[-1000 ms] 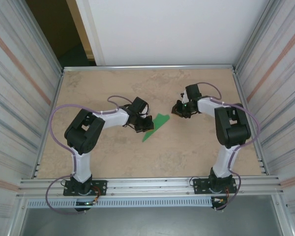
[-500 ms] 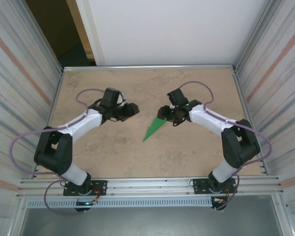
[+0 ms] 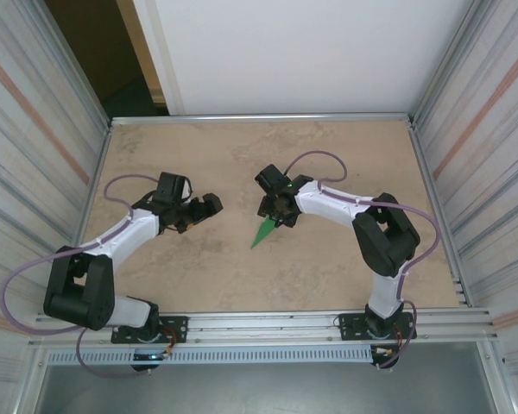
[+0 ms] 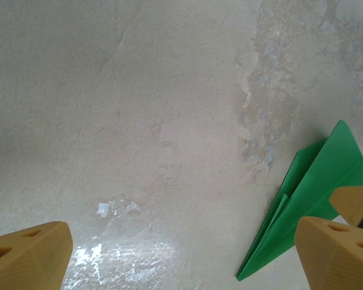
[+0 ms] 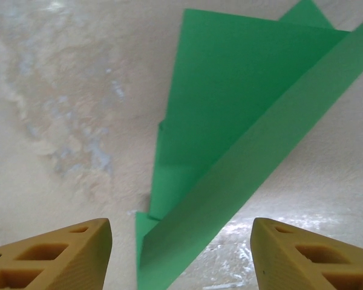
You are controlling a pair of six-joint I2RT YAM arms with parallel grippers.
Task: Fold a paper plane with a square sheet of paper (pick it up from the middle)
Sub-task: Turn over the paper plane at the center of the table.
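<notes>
While both arms are leaning out over it, the big sandy table (image 3: 328, 276) is lying flat between ribbed metal walls (image 3: 34, 129). The left arm (image 3: 125, 233) is bending out from the near edge and reaching toward the middle. The right arm (image 3: 345, 205) is stretching in from the other side.

The left gripper (image 3: 209, 207) is hanging over bare table, well apart from the green paper. Its pincer is gaping wide and gripping nothing. Seen from its own camera, the left gripper (image 4: 181, 257) is showing two tan fingers (image 4: 27, 257) far apart at the bottom corners, with table and the green paper's tip between them.

The right gripper (image 3: 274, 214) is sitting right over the wide end of the paper plane (image 3: 261, 236). Its pincer is standing apart too and is not squeezing anything. Seen from its own camera, the right gripper (image 5: 181, 254) is showing its fingers (image 5: 48, 257) out at each side. The green paper is running down between them without touching either one.

The paper plane (image 5: 230, 121) is lying flat on the table near the middle. Its sharp tip is pointing toward the near edge and a little to the left. From the left wrist camera, the paper plane (image 4: 317, 199) is lying off to the right, and its folded layers are peeking out along one edge.
</notes>
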